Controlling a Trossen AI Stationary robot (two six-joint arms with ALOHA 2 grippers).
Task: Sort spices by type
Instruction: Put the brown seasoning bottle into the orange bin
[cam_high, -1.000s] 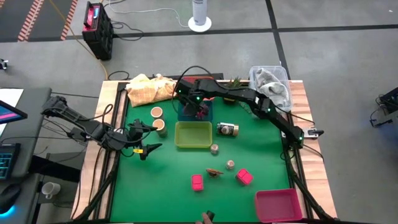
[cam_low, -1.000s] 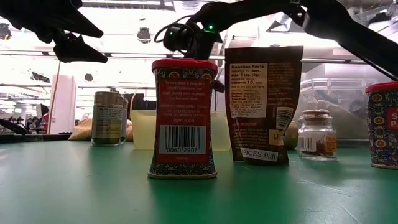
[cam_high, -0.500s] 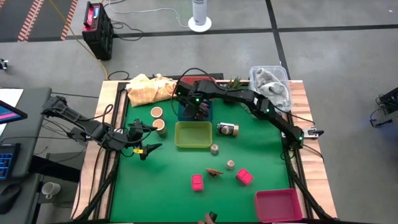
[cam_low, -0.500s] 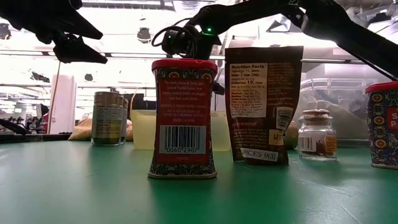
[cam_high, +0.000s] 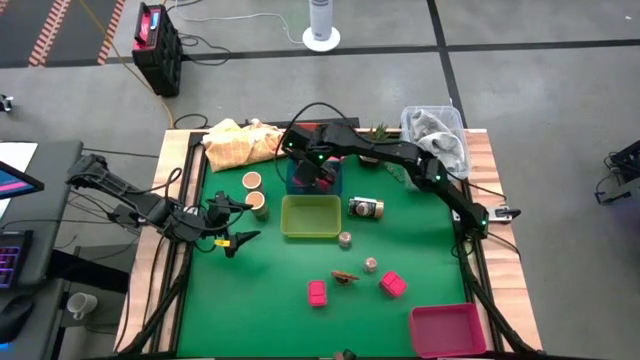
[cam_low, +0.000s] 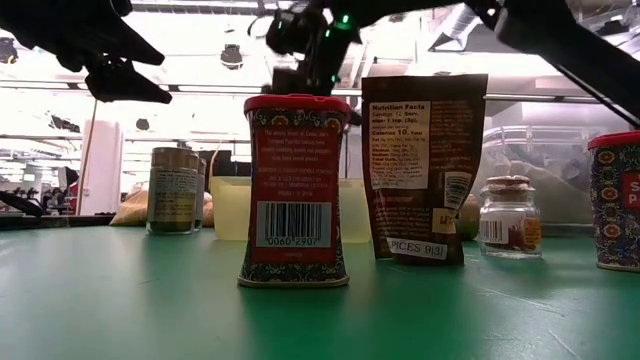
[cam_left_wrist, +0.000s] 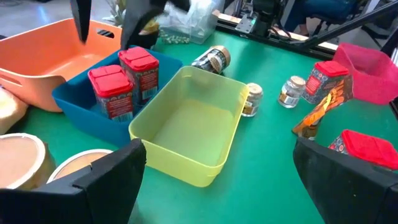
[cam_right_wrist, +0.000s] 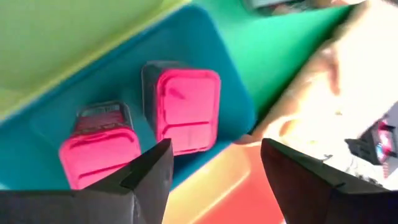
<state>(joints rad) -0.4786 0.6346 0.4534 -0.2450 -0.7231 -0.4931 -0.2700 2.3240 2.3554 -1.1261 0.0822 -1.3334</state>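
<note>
Right gripper (cam_right_wrist: 214, 177) hangs just above the blue bin (cam_right_wrist: 205, 37), fingers apart and empty, with two red-lidded tins (cam_right_wrist: 186, 109) standing upright side by side directly below it, so I'd say lift straight up so a finger doesn't clip a lid and tip one over. Two more red tins (cam_high: 317, 292) wait on the mat well in front of it; left gripper (cam_high: 232, 223) sits wide open and empty off to the side

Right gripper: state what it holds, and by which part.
Nothing. The right gripper hangs open above two red-lidded spice tins standing in the blue bin.
</note>
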